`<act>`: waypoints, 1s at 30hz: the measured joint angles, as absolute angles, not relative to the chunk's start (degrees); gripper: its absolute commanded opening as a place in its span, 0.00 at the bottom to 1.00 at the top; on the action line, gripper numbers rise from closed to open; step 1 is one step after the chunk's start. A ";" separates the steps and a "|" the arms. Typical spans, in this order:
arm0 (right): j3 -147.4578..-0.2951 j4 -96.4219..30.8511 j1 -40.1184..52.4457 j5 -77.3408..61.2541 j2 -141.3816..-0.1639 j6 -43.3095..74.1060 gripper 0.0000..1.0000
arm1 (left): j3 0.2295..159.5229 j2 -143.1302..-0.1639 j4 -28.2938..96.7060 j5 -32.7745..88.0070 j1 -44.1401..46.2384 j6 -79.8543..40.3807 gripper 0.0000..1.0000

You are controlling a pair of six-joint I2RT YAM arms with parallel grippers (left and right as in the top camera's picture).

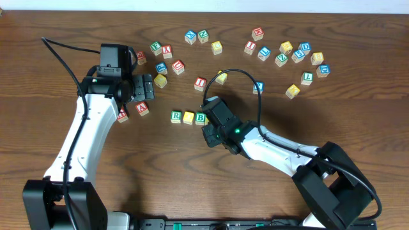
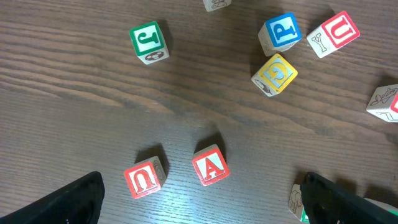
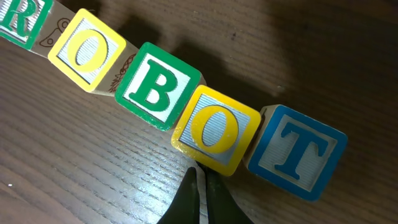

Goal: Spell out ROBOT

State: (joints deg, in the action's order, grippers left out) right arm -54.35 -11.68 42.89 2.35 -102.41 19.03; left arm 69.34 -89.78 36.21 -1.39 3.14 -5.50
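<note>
Five letter blocks lie side by side in a slanted row on the wooden surface: the green R block, a yellow O block, the green B block, a second yellow O block and the blue T block. The right tool sits just beside the second yellow O block, its fingers pressed together and holding nothing. The left tool, well apart from the row, is spread wide and empty, with a red A block showing between its fingers.
</note>
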 measured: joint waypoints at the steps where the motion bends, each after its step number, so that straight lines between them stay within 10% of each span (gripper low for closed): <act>1: -54.35 -11.68 42.89 2.35 -102.41 18.98 0.01 | 69.34 -89.78 36.18 -1.39 3.14 -5.50 0.99; 30: -54.35 -11.97 42.89 2.28 -102.43 18.20 0.01 | 69.34 -89.78 36.21 -1.39 3.14 -5.50 0.99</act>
State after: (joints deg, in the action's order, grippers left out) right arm -54.35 -11.97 42.89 2.28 -102.43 18.20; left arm 69.34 -89.78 36.21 -1.39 3.14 -5.50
